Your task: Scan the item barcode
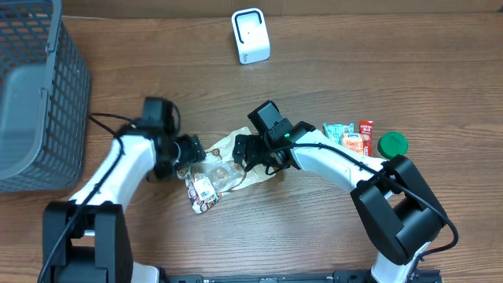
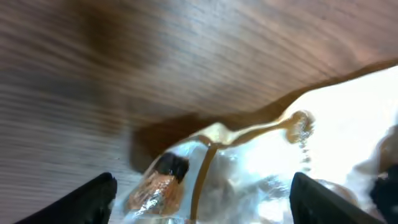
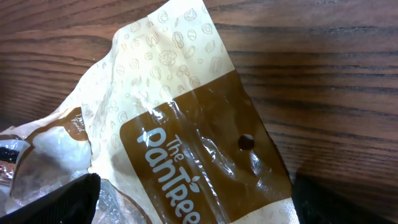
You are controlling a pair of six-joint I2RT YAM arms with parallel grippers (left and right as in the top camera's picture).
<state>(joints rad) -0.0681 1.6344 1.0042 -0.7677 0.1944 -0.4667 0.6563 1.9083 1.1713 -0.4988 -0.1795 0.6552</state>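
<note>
Showing snack bag (image 1: 222, 171) on table (image 1: 314, 228), clear end between wide-spread fingers of left gripper (image 1: 192, 150), printed brown end under wide-spread fingers of right gripper (image 1: 245, 153); neither clamping it.

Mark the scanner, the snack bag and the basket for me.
scanner (image 1: 251, 35), overhead view, on its white front face.
snack bag (image 3: 205, 143), right wrist view, on its brown printed panel.
basket (image 1: 71, 94), overhead view, on its right mesh wall.

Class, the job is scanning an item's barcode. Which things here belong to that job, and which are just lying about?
Belong to the job: bread bag, white scanner.
Lying about: grey basket, snack packets, green lid.
</note>
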